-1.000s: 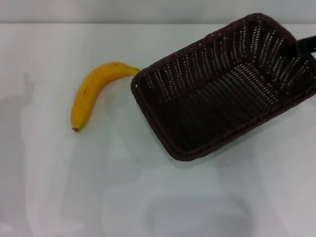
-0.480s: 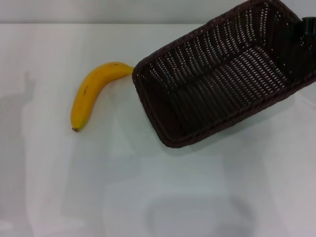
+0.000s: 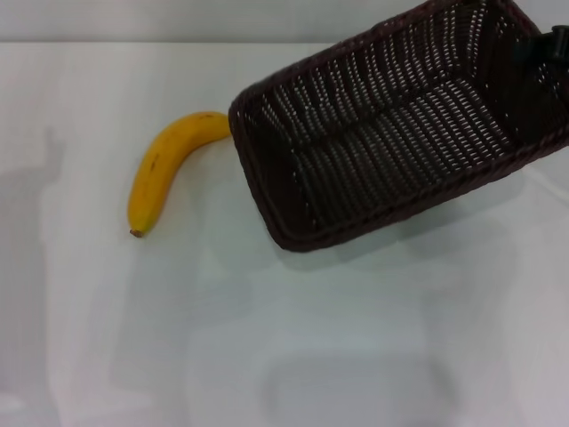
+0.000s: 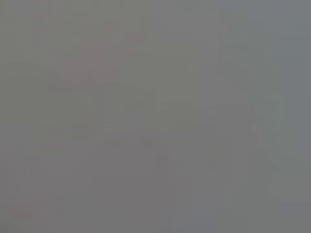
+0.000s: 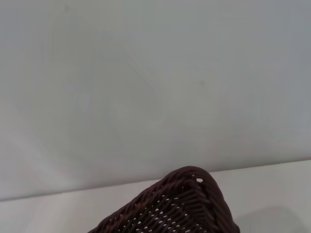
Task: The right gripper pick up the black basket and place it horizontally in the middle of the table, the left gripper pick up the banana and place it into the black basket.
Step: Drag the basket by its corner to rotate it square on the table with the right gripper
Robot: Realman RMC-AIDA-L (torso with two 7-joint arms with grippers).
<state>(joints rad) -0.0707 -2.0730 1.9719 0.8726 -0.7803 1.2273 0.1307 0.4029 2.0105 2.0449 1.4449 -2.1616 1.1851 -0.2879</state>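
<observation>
The black basket (image 3: 382,133) hangs tilted above the white table (image 3: 267,347) at the upper right of the head view, its open side facing me. My right gripper (image 3: 553,46) holds its far right rim and shows only as a black piece at the picture's edge. A corner of the basket (image 5: 187,206) fills the bottom of the right wrist view. The yellow banana (image 3: 163,171) lies on the table to the basket's left, its stem end tucked behind the basket's near corner. My left gripper is out of view, and the left wrist view shows only flat grey.
A pale wall (image 5: 146,73) stands behind the table's far edge. Faint shadows and reflections lie on the glossy table in front of the basket and along the left side.
The basket has risen higher with the right gripper. Its near corner now covers the banana's stem end. The banana has not moved.
</observation>
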